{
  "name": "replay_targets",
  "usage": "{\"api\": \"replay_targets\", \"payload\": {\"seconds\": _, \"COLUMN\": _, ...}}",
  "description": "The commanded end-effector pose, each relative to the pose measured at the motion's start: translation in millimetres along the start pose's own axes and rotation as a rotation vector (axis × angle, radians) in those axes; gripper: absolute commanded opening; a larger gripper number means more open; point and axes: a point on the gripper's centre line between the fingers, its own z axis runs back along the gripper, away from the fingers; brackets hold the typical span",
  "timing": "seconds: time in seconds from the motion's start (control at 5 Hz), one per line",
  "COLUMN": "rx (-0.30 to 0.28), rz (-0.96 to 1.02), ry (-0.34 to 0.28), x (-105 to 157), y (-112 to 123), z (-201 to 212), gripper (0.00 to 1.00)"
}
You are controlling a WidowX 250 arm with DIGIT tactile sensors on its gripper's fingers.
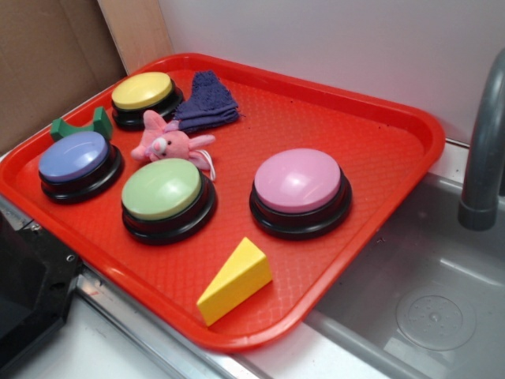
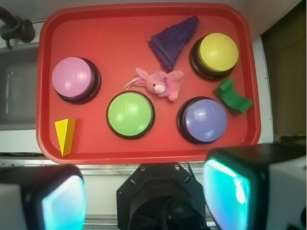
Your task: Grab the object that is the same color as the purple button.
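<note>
The object, a small dark purple knitted cloth [image 1: 207, 101] [image 2: 173, 38], lies rumpled at the far side of the red tray [image 1: 379, 126] [image 2: 115, 28], beside the yellow-domed button [image 1: 143, 93] [image 2: 218, 49]. The purple button [image 1: 76, 158] [image 2: 205, 120], periwinkle dome on a black base, sits at the tray's near left corner in the exterior view. In the wrist view my gripper [image 2: 144, 196] is open, high above and well short of the tray, with nothing between its fingers [image 2: 62, 201]. The gripper is out of the exterior view.
On the tray also sit a green-domed button [image 1: 163, 192] [image 2: 130, 113], a pink-domed button [image 1: 298, 183] [image 2: 73, 78], a pink plush toy [image 1: 166, 144] [image 2: 163, 82], a green arch block [image 1: 81, 126] [image 2: 232, 96] and a yellow wedge [image 1: 235, 279] [image 2: 64, 135]. A sink with a grey faucet [image 1: 483, 150] lies to the right.
</note>
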Motion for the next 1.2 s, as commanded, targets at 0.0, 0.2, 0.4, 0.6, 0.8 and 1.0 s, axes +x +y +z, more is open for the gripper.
{"api": "replay_targets", "payload": {"seconds": 0.0, "rx": 0.0, "rz": 0.0, "ry": 0.0, "x": 0, "y": 0, "z": 0, "gripper": 1.0}}
{"api": "replay_targets", "payload": {"seconds": 0.2, "rx": -0.016, "rz": 0.157, "ry": -0.035, "x": 22, "y": -1, "z": -7, "gripper": 1.0}}
{"api": "replay_targets", "payload": {"seconds": 0.4, "rx": -0.023, "rz": 0.353, "ry": -0.072, "x": 50, "y": 3, "z": -21, "gripper": 1.0}}
{"api": "replay_targets", "payload": {"seconds": 0.6, "rx": -0.011, "rz": 0.565, "ry": -0.115, "x": 82, "y": 13, "z": -45, "gripper": 1.0}}
{"api": "replay_targets", "payload": {"seconds": 0.8, "rx": 0.005, "rz": 0.809, "ry": -0.202, "x": 123, "y": 32, "z": -86, "gripper": 1.0}}
{"api": "replay_targets", "payload": {"seconds": 1.0, "rx": 0.04, "rz": 1.053, "ry": -0.252, "x": 139, "y": 48, "z": -114, "gripper": 1.0}}
